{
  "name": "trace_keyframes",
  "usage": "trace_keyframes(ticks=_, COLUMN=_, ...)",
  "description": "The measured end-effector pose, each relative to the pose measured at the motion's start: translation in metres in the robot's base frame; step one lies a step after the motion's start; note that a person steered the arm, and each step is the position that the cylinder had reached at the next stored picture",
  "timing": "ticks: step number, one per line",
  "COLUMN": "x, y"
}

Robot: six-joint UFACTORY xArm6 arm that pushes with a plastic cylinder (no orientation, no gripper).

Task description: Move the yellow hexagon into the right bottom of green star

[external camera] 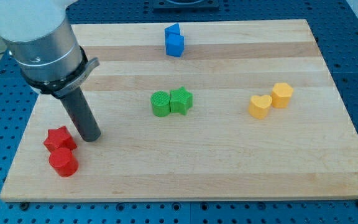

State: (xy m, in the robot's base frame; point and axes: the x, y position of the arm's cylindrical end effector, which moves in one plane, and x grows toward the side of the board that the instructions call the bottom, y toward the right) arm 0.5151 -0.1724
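No claw here, just my tip [92, 137] holding nothing, right beside the glossy red plastic star block [59, 138], far from the yellow hexagon block [282, 94].

Single raised view, angled down, whole wooden board [229, 168]

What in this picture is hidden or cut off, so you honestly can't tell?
- Arm: the camera view's top edge cuts off everything above the white section over the grey cuff.
- My tip: it sits just right of the red star; contact cannot be told.
- Blue blocks: two stand close together, and the rear one's shape is half hidden by the front one.
- Yellow hexagon and yellow heart: whether they touch is unclear.
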Motion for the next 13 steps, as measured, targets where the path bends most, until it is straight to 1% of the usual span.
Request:
trace_keyframes(ticks=2, x=0.000, y=0.000)
trace_keyframes(ticks=3, x=0.011, y=0.019)
trace_keyframes(ticks=5, x=0.088, y=0.022)
trace_keyframes(ticks=6, x=0.098, y=0.014)
trace_keyframes(ticks=7, x=0.098, y=-0.002)
trace_keyframes(ticks=10, x=0.089, y=-0.005)
trace_keyframes(ticks=11, x=0.089, y=0.011)
trace_keyframes(ticks=12, x=0.088, y=0.083)
trace_keyframes(ticks=13, x=0.047, y=0.173)
